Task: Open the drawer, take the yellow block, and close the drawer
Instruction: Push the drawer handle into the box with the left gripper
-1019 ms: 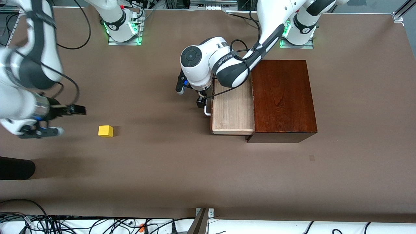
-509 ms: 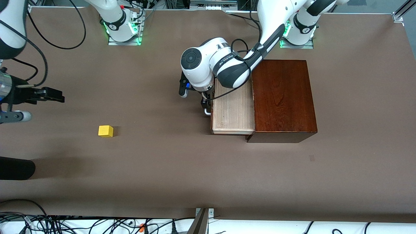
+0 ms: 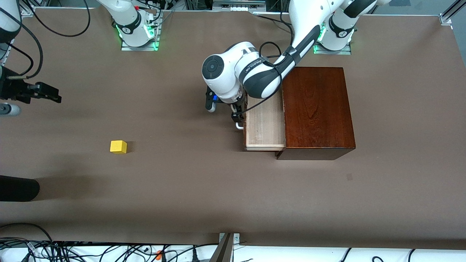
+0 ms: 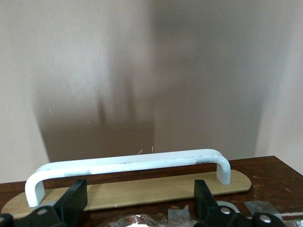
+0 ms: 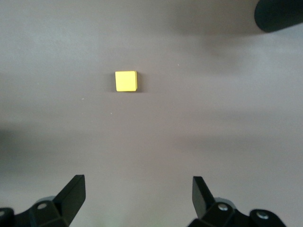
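Observation:
The dark reddish-brown box [image 3: 315, 109] stands toward the left arm's end of the table. Its pale wood drawer [image 3: 265, 127] sticks partly out and looks empty. My left gripper [image 3: 237, 116] is at the drawer's dark front, by the white handle [image 3: 239, 126]. In the left wrist view it [image 4: 138, 189] is open, its fingers wide apart just short of the handle [image 4: 128, 163] and not clasping it. The yellow block [image 3: 118, 146] lies on the table toward the right arm's end. My right gripper [image 3: 51, 94] is open and empty, up over the table; its wrist view [image 5: 138, 187] shows the block [image 5: 126, 81] below.
A black rounded object [image 3: 18, 188] reaches in at the table's edge at the right arm's end, nearer the front camera than the block; it also shows in the right wrist view [image 5: 279, 14]. Cables and a metal post [image 3: 224, 247] lie along the front edge.
The drawer has slid farther into the box, and my left gripper has moved with its handle. My right gripper has pulled up and away from the block, toward the bases.

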Motion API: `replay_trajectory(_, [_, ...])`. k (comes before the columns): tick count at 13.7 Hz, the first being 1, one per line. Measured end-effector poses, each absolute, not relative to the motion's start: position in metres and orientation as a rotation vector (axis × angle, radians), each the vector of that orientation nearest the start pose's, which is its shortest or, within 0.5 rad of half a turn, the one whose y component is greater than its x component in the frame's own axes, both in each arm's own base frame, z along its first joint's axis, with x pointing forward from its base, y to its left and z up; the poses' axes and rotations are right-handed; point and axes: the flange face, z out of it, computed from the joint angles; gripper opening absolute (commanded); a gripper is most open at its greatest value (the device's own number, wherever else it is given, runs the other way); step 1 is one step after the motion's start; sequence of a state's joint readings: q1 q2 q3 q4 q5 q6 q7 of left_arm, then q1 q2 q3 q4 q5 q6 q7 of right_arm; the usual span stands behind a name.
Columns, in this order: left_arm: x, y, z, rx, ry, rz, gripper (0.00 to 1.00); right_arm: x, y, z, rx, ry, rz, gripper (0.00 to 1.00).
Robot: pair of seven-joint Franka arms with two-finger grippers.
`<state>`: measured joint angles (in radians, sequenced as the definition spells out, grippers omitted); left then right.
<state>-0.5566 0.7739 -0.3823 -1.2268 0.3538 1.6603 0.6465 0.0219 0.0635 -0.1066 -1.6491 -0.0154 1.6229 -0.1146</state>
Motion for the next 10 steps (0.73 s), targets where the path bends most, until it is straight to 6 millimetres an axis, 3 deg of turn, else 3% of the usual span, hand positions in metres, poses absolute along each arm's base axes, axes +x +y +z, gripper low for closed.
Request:
replay_trajectory(3, [0.513, -0.49, 0.311, -2.109, 2.121, 0.479, 1.0, 0.563, -0.048, 0.558, -3.149, -0.051, 0.125, 1.0])
replay_trajectory(7, [0.517, -0.482, 0.313, -2.136, 2.12, 0.489, 1.0, 0.562, -0.053, 0.57, -3.155, -0.026, 0.04, 1.0])
replay_trajectory(10, [0.52, -0.472, 0.313, -2.151, 2.113, 0.507, 1.0, 0.548, -0.054, 0.58, -3.148, -0.02, 0.099, 1.0])
